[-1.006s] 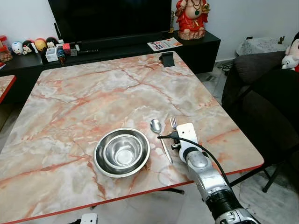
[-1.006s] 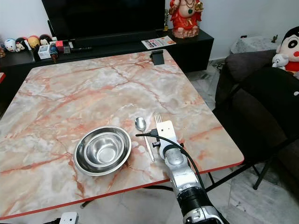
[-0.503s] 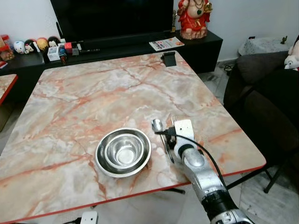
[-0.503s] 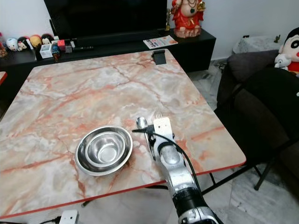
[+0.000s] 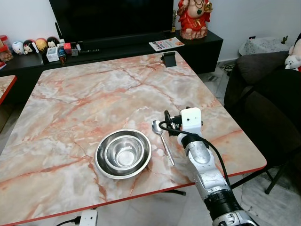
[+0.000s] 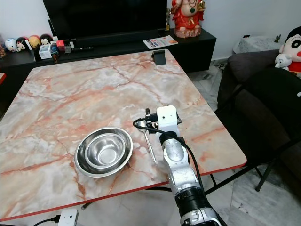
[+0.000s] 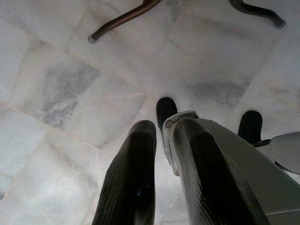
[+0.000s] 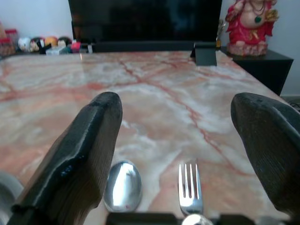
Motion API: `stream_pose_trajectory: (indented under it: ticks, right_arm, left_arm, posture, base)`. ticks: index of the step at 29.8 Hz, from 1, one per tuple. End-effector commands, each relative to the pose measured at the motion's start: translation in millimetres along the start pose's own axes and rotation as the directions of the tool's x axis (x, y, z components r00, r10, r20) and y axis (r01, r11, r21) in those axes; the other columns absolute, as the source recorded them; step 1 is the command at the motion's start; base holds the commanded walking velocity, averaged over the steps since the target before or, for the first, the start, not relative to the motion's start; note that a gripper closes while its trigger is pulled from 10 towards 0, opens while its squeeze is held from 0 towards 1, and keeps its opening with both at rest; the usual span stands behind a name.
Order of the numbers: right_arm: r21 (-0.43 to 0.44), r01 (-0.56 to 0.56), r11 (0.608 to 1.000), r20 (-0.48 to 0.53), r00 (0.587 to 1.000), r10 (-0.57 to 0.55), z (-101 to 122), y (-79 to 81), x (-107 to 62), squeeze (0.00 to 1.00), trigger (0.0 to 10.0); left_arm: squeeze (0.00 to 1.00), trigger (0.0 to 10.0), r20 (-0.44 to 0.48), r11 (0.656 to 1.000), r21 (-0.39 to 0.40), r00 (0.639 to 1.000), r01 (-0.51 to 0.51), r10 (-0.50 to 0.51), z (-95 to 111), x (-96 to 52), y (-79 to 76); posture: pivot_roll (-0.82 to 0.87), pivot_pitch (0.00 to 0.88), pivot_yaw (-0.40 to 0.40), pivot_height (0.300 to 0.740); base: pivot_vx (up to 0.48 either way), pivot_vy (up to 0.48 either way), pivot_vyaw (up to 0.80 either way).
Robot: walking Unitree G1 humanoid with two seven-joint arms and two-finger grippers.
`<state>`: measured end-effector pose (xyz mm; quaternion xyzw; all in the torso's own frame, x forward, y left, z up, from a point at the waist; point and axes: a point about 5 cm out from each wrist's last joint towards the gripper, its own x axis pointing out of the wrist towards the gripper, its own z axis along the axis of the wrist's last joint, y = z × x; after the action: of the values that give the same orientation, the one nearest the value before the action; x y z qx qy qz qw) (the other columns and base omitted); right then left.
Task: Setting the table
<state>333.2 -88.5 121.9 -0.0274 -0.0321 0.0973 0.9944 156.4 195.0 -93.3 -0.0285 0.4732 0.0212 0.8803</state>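
Two nested steel bowls (image 5: 123,153) sit near the front edge of the marble table (image 5: 94,84). A spoon (image 5: 162,142) lies just right of them, and a fork (image 8: 190,190) lies beside the spoon, under my right wrist. My right gripper (image 8: 178,101) hovers over the two utensils, pointing toward the far side of the table. Its fingers (image 8: 79,154) are spread wide open with nothing between them. In the left eye view the right gripper (image 5: 178,120) covers the fork. My left gripper (image 7: 164,125) hangs idle over the floor tiles, shut and holding nothing.
A small black stand (image 5: 168,59) sits at the table's far edge. Behind it is a dark TV unit (image 5: 141,44) with figurines. A dark chair (image 5: 273,103) stands close to the table's right side. A white part of my left gripper hangs over the floor.
My right gripper has risen above the fork and spoon, so the fork's tines are now covered in the eye views. The bowls and spoon have not moved.
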Motion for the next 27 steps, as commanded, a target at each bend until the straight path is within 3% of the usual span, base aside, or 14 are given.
stream_pose_trajectory:
  ticks: [1, 9, 13, 18, 27]
  right_arm:
    - [0.024, -0.007, 1.0, 0.045, 0.999, 0.005, 9, 1.2, 1.2, 0.0, 10.0]
    - [0.036, -0.034, 0.999, 0.077, 0.997, 0.031, 12, 4.2, 2.7, 0.0, 10.0]
    - [-0.003, -0.05, 0.999, 0.086, 0.995, 0.05, 12, 6.0, 3.9, 0.0, 10.0]
    - [0.011, -0.051, 0.999, 0.119, 0.992, 0.05, 17, 5.8, 4.6, 0.0, 10.0]
    - [0.036, -0.073, 0.997, 0.156, 0.986, 0.067, 24, 10.6, 6.3, 0.0, 10.0]
  left_arm:
    - [0.0, 10.0, -0.008, 1.0, -0.012, 1.0, -0.022, 0.021, -1, -0.6, 4.8]
    - [0.0, 10.0, -0.014, 0.999, -0.02, 0.999, -0.04, 0.04, -5, -1.5, 5.8]
    - [0.0, 10.0, -0.015, 0.998, -0.032, 0.999, -0.052, 0.052, -6, -2.0, 7.0]
    - [0.0, 10.0, -0.015, 0.998, -0.031, 0.998, -0.053, 0.053, -6, -1.8, 6.8]
    - [0.0, 10.0, -0.01, 0.998, -0.018, 0.998, -0.056, 0.056, -3, -1.4, 9.2]
  posture:
    - [-0.05, 0.0, 0.058, 0.74]
    - [-0.04, 0.0, 0.038, 0.74]
    - [-0.03, 0.0, 0.032, 0.74]
    - [-0.03, 0.0, 0.029, 0.74]
    - [-0.03, 0.0, 0.043, 0.74]
  base:
    - [0.0, 0.0, 0.0]
    - [0.0, 0.369, 0.0]
    - [0.0, 0.418, 0.0]
    - [0.0, 0.418, 0.58]
    - [0.0, 0.416, 0.0]
